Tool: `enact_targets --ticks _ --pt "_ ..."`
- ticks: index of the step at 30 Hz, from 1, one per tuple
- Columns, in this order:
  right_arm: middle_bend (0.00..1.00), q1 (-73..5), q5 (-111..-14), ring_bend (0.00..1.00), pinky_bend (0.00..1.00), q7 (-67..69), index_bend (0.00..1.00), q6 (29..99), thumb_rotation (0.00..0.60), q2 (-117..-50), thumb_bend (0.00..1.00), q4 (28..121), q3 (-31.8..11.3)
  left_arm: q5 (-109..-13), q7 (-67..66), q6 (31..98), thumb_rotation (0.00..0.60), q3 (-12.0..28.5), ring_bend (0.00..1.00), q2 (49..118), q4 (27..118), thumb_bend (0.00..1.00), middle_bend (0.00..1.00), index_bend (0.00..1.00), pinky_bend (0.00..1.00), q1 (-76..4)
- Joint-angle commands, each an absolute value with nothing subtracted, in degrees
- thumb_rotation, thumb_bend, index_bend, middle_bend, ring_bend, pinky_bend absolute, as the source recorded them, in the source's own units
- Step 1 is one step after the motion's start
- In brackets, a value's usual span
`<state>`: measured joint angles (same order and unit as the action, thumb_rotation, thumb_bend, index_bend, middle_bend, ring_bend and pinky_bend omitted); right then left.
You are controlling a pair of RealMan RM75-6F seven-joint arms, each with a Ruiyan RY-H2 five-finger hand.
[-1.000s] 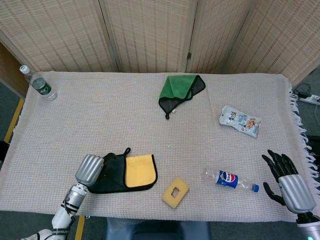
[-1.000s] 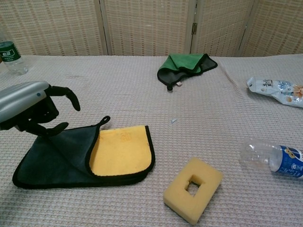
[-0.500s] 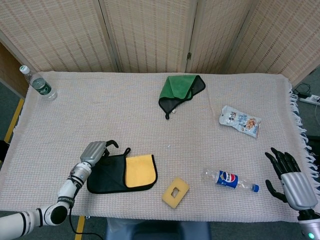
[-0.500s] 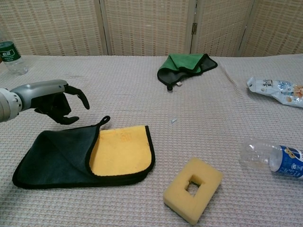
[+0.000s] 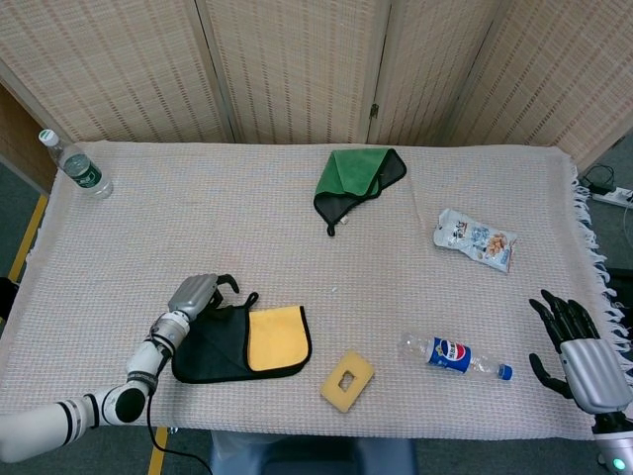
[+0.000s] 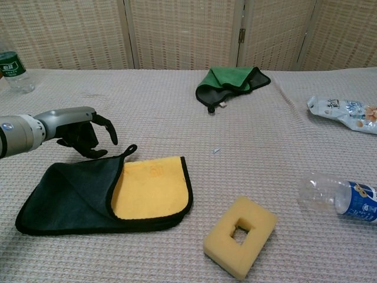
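My left hand [image 6: 82,131] sits just past the far-left edge of the black-and-yellow cloth [image 6: 112,191], fingers curled downward but apart, holding nothing; fingertips look just above or barely at the table covering [image 5: 247,228], can't tell which. The cloth lies flat near the front edge of the table, left of centre, dark flap folded over the yellow half, its hang loop [image 6: 129,151] pointing far, just right of my fingers. In the head view the hand [image 5: 198,293] is at the cloth's far-left corner w/ the forearm running back toward the near-left table edge.

My right hand [image 5: 574,332] is at the near-right corner, fingers spread wide, empty, partly over the fringe edge of the covering. Pepsi bottle [image 5: 455,356] lies on its side just left of it, cap toward the hand.

Yellow sponge [image 6: 240,236] w/ a square hole sits right of the cloth, near the front edge. Wide bare stretch through the table middle. Green cloth [image 5: 358,178] far centre, snack bag [image 5: 476,239] far right, water bottle [image 5: 75,164] far-left corner
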<state>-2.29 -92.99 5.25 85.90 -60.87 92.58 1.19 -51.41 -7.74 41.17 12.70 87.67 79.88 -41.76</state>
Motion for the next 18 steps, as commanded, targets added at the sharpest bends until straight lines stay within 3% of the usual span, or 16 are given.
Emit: enact_targets --ticks 1,18 --pt "0.00 -2.2 -93.1 0.00 0.00 5.3 0.00 86.2 0.600 -60.8 0.49 92.6 1.2 -50.9 -7.8 40.8 0.600 12.3 1.00 88.0 79.2 0.45 1.00 0.43 1.00 -42.2" --pt "0.00 -2.0 -92.9 0.00 0.00 5.3 0.00 86.4 0.600 -60.9 0.49 92.5 1.2 -48.3 -8.3 37.5 0.600 9.6 1.00 86.5 79.5 0.46 1.00 0.45 1.00 -44.9"
